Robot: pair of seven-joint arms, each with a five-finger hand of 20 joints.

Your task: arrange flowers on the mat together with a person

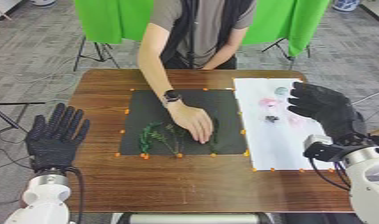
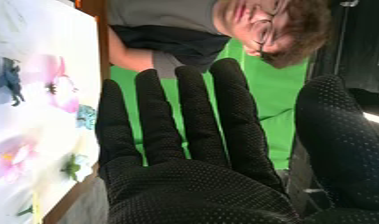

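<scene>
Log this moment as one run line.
left hand: open | right hand: open, by white sheet | person's hand: over black mat | green stems: on mat | pink flowers: on sheet

My black-gloved right hand, fingers straight, thumb spread.
Near it, on a white rectangular sheet: pink-petalled flower with dark centre, small teal blossom. Person in grey shirt beyond my fingers; bright green cloth behind.

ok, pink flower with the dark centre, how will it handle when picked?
Likely fragile: the pink flower has thin-looking petals that could crease if pinched. Probably light and unlikely to roll, since its petals splay wide on the white sheet.
</scene>
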